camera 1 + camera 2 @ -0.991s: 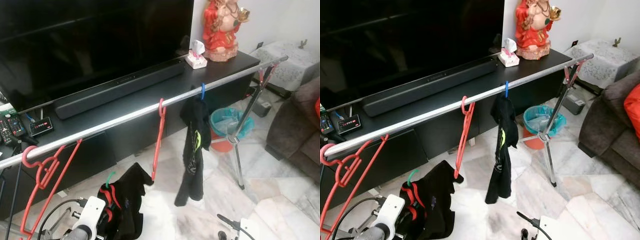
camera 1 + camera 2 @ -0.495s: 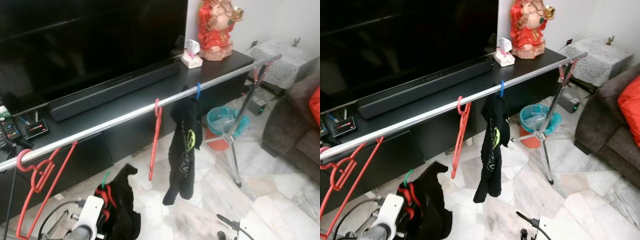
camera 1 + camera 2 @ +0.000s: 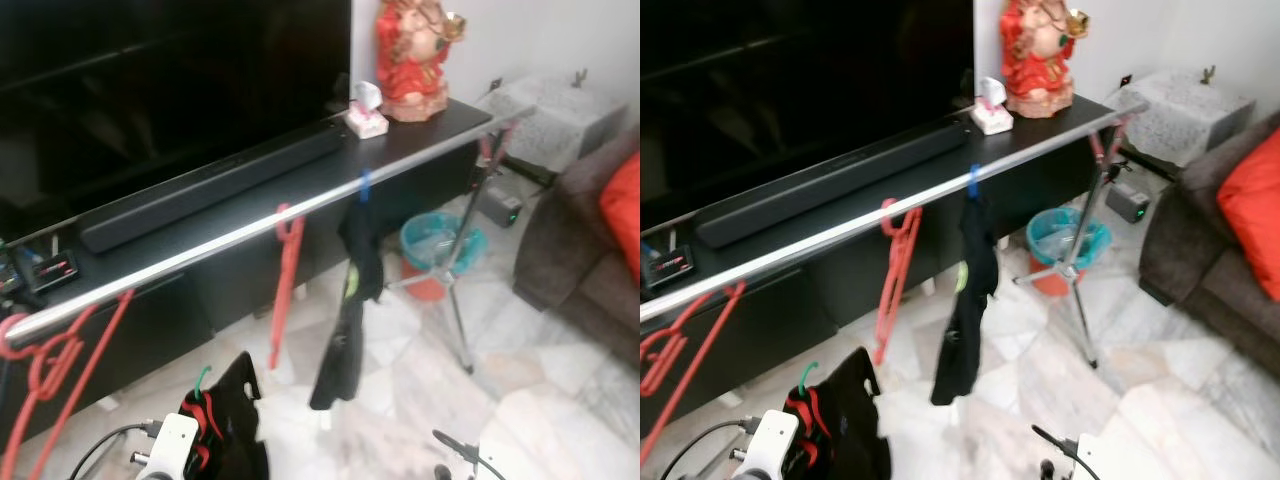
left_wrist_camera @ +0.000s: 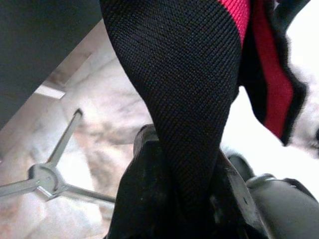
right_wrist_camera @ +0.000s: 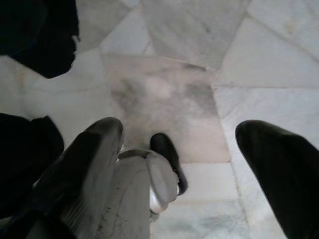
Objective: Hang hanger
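No legible text, brand, number or sign anywhere. Yellow-green print on the hanging black garment [image 3: 352,290] too blurred to read; likewise the small display on the black box [image 3: 668,263] atop the TV console [image 3: 300,200].

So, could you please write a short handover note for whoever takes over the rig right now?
Left gripper: shut on the black garment, which sits on a green-hooked hanger, low in front of the robot.
Right gripper: open, idle, pointing at the marble floor.
Rail: already carries a red hanger, a black shirt on a blue hanger, and another red hanger at its left end.
Done: garment picked up.
Left: lift it and hook the green hanger over the rail, probably in a free stretch of it.
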Robot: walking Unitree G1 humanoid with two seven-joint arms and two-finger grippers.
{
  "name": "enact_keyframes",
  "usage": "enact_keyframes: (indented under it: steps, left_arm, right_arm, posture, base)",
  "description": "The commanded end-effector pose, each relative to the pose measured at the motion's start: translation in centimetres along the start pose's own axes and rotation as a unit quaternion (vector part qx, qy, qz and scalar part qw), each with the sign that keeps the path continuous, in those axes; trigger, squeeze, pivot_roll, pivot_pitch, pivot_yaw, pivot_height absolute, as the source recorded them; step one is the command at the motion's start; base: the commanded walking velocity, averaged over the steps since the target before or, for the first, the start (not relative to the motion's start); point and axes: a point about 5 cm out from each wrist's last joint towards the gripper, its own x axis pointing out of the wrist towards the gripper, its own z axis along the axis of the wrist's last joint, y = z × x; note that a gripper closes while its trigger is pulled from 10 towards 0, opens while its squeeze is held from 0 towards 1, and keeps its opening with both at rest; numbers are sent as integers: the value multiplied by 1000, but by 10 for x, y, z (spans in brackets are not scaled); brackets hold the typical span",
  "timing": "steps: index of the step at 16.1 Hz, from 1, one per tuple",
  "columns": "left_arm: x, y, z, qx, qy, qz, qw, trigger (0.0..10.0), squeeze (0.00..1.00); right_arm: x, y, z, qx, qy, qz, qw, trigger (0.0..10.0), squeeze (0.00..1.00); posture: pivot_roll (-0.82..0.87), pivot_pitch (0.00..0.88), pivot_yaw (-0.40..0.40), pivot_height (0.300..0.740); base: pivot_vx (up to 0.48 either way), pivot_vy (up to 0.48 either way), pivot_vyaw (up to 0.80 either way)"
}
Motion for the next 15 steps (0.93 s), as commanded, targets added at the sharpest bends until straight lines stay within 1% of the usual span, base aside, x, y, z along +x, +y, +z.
enact_keyframes:
  steps: [1,3,6,10,15]
  left_arm:
    - [-2,5,-4,2,3,7,1000,10000,0]
    - [-3,5,-7,4,8,4,1000,10000,0]
    - [-3,2,-7,-8,6,4,1000,10000,0]
    - [-3,0,-9,-35,9,11,999,10000,0]
    - [-3,0,-10,-49,11,10,999,10000,0]
  right_arm:
    - [-1,2,-3,4,4,2,1000,10000,0]
    - [-1,3,-4,3,5,3,1000,10000,0]
    - [-1,3,-5,2,6,4,1000,10000,0]
    - [-1,3,-4,3,4,5,1000,10000,0]
    - [0,2,-2,2,3,4,1000,10000,0]
  posture:
    - [-202,0,91,740]
    - [-203,0,95,740]
    - [-199,0,96,740]
    - [-194,0,94,740]
    - [-187,12,90,740]
  base:
    - [0,-382,0]
    - [0,-351,0]
    - [0,0,0]
    - [0,0,0]
    - [0,0,0]
